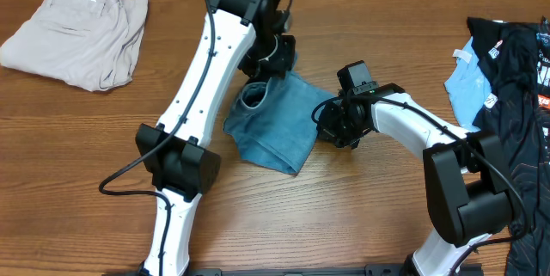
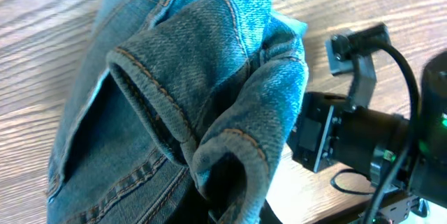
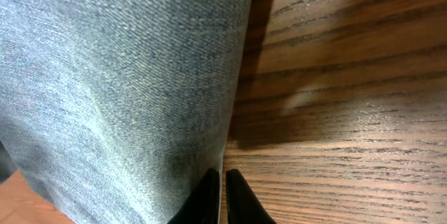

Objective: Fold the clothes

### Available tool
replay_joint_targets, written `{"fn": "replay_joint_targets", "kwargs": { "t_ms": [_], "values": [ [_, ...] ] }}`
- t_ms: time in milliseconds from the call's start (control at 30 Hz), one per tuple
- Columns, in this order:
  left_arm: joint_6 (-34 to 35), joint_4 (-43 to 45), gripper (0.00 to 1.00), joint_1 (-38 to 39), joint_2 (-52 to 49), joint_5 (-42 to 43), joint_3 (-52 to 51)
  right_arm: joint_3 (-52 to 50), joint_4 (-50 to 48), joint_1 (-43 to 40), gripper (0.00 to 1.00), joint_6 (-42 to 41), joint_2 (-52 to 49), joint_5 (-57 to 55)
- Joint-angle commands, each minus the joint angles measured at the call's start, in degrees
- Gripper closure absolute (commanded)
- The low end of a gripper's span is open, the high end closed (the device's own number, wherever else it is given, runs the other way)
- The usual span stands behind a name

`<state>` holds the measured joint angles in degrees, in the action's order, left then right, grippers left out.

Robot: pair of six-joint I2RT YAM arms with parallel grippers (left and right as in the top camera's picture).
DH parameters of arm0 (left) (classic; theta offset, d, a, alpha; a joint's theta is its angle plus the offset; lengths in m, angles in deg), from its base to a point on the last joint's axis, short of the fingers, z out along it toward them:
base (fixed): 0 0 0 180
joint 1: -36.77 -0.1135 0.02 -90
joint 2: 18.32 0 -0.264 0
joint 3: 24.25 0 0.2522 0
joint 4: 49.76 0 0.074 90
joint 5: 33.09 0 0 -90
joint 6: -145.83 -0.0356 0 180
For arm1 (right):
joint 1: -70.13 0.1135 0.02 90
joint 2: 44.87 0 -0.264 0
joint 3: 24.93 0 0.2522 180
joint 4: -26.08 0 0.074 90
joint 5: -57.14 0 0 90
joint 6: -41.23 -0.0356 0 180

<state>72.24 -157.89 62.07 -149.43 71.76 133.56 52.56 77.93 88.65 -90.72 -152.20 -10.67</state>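
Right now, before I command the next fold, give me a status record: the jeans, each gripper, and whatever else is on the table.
jeans: compact, partly folded bundle at table centre, far end bunched up
left gripper: at the bundle's far end; holding the denim up off the table
right gripper: fingertips nearly together at the denim's right edge; pinch on cloth unconfirmed
white cloth: folded, far left corner, apart from the jeans
black garment: right edge, with pale blue cloth

No legible text on anything.
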Motion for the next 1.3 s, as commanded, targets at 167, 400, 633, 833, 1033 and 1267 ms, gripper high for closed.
{"fn": "replay_joint_targets", "kwargs": {
  "t_ms": [167, 400, 633, 833, 1033, 1267],
  "values": [
    [0.5, 0.0, 0.95, 2.6, 1.5, 2.7, -0.2, -0.2, -1.2, 0.4, 0.91, -0.3, -0.2, -0.3],
    [0.5, 0.5, 0.96, 2.8, 1.5, 2.8, -4.8, -0.1, -2.1, 0.0, 0.91, -0.3, -0.2, -0.3],
    [0.5, 3.6, 0.95, 3.6, 1.5, 5.4, -8.0, -0.1, -2.1, -0.7, 0.91, -0.3, -0.2, -0.3],
    [0.5, 5.3, 0.9, 5.1, 1.5, 5.7, -9.1, -0.1, -2.1, -0.7, 0.91, -0.3, -0.2, -0.3],
    [2.5, 8.4, 0.9, 5.6, 1.4, 5.8, -11.0, -0.1, -2.1, -1.1, 0.91, -0.3, -0.2, 0.0],
    [2.5, 9.7, 0.84, 5.6, 1.4, 5.8, -11.2, -0.1, -2.1, -1.1, 0.91, -0.3, -0.2, 0.0]
  ]
}}
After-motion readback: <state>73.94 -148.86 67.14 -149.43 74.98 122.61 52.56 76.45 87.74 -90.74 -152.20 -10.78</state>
